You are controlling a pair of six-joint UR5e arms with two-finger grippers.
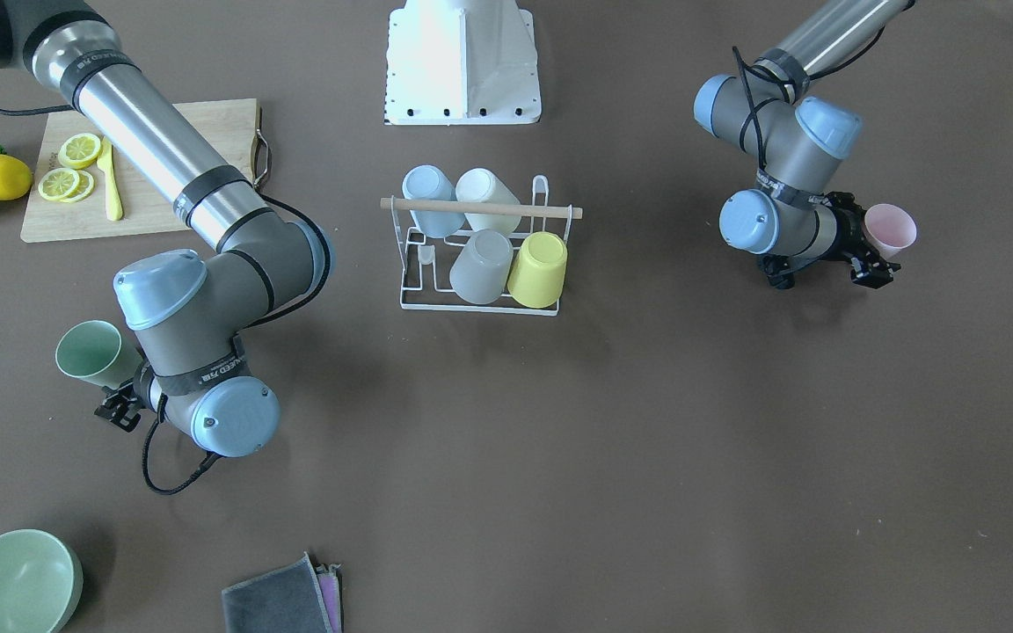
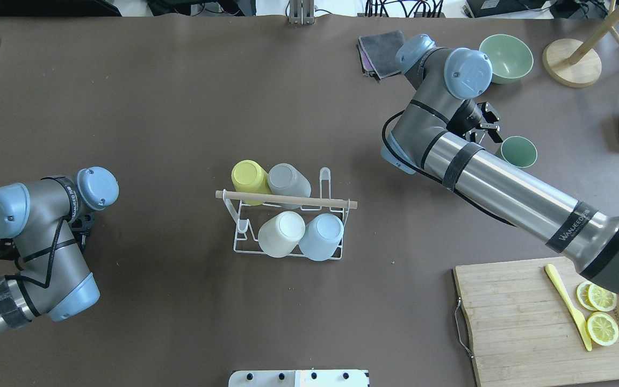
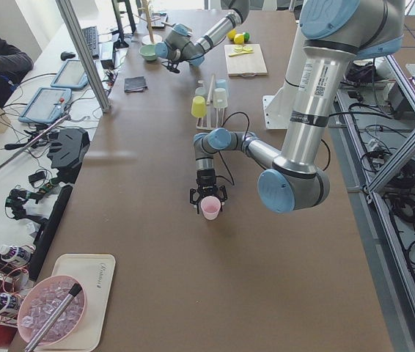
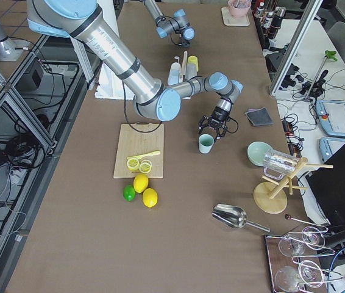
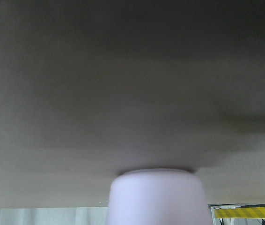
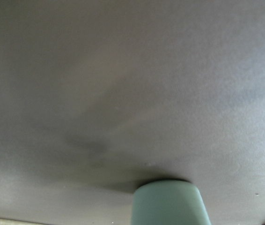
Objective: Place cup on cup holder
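Two loose cups: a pale pink cup (image 1: 892,230) stands upright on the brown table (image 1: 647,440) at the left arm's end, and a pale green cup (image 1: 91,352) stands upright on the right arm's side. Both are well away from the rack.
Left arm: the left gripper (image 3: 210,198) reaches in at the pink cup from the side, fingers spread either side of its rim.
Right arm: the right gripper (image 4: 213,130) is low beside the green cup, fingers apart.
Rack: a white wire cup holder (image 1: 404,264) sits mid-table, with a light wooden rod (image 1: 550,211) across the top.
On the rack: yellow cup (image 1: 538,270), grey cup (image 1: 481,266), cream cup (image 1: 484,187) and light blue cup (image 1: 429,187), all mouth-down and leaning. Two pegs are bare.
Writing: the dark band (image 2: 571,224) on the right arm has white lettering, seemingly "WANLEED".
Around: cutting board (image 1: 155,211) with lemon slices (image 1: 80,149), green bowl (image 1: 10,585), folded cloths (image 1: 282,602).
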